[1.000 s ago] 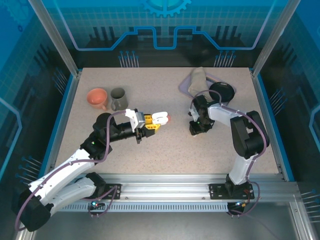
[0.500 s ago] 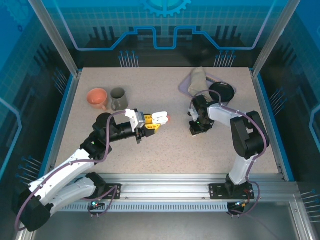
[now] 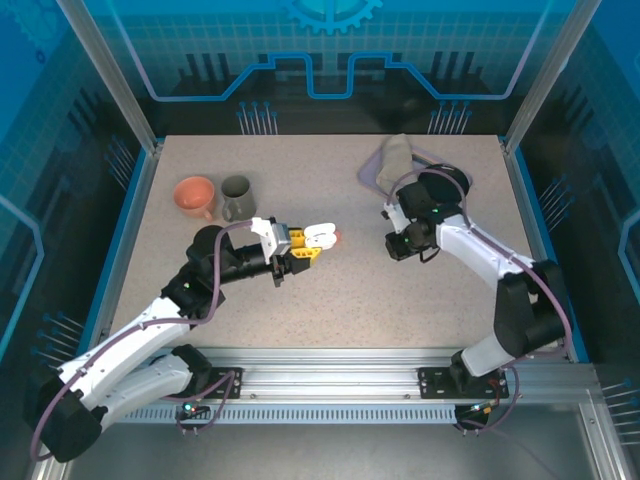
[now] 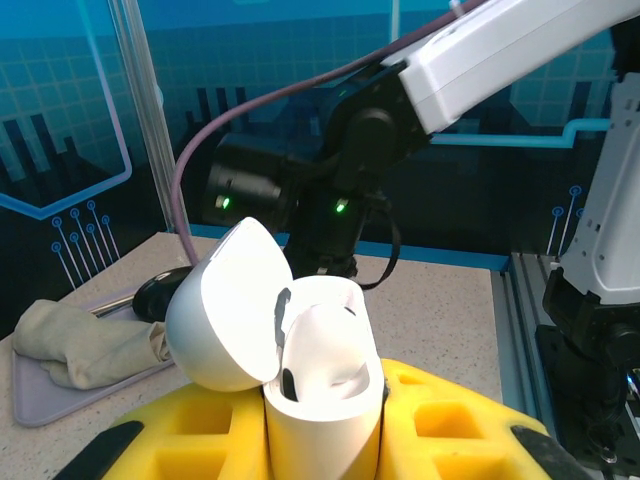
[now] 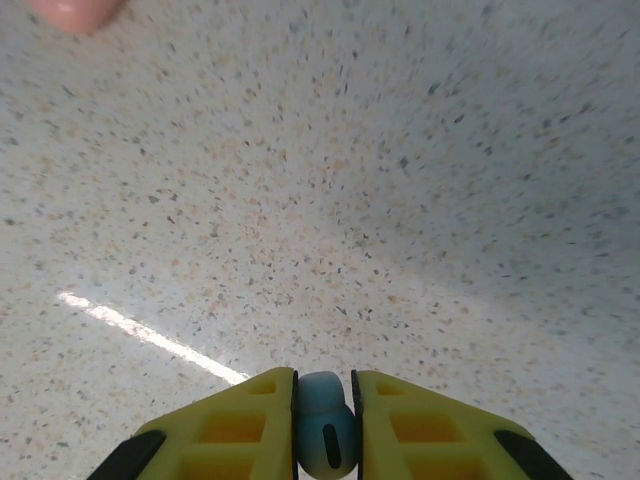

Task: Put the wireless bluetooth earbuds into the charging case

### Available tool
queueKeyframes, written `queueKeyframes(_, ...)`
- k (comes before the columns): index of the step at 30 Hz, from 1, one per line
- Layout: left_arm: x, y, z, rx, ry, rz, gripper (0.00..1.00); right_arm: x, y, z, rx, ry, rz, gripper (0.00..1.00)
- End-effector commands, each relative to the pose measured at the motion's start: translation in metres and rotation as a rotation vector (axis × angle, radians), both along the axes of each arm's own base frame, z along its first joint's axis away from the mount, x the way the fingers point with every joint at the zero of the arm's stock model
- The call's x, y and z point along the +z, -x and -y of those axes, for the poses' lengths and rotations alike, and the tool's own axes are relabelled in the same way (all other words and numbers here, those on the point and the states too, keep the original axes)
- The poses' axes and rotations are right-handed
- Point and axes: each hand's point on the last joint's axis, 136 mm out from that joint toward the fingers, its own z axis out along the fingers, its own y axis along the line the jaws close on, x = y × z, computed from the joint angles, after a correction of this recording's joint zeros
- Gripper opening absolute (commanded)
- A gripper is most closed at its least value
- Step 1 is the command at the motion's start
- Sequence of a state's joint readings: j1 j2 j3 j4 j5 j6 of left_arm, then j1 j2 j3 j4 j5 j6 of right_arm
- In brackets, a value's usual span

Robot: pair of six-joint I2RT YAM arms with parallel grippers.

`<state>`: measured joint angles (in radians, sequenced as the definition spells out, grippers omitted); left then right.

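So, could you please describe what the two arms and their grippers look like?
The left arm and right arm are built alike: white links, black joints and bases, with a purplish cable looping along each and small green lights on the joints. The left gripper and right gripper each end in two yellow fingers with square recessed pockets and black patches at the outer corners.

Left arm [image 3: 150, 320]: extended forward and rightward, left tool [image 3: 306, 244] level, jaws closed on case [image 4: 322, 390]. Right arm [image 3: 480, 255]: elbow out to the right, forearm reaching inward, right tool [image 5: 324, 420] pitched down, jaws closed on earbud [image 5: 326, 440]
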<state>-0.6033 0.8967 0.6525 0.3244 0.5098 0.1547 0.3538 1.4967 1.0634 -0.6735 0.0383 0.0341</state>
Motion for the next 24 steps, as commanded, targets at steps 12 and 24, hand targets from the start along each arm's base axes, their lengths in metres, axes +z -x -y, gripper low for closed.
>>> queueKeyframes(12,0.012,-0.004,0.006,-0.006,0.060,-0.012,0.00,0.164,0.020,-0.009,0.278,-0.038,0.665,0.20)
queueKeyframes(24,0.016,-0.012,0.013,-0.015,0.070,-0.064,0.00,0.265,0.071,-0.052,0.591,-0.068,1.048,0.21)
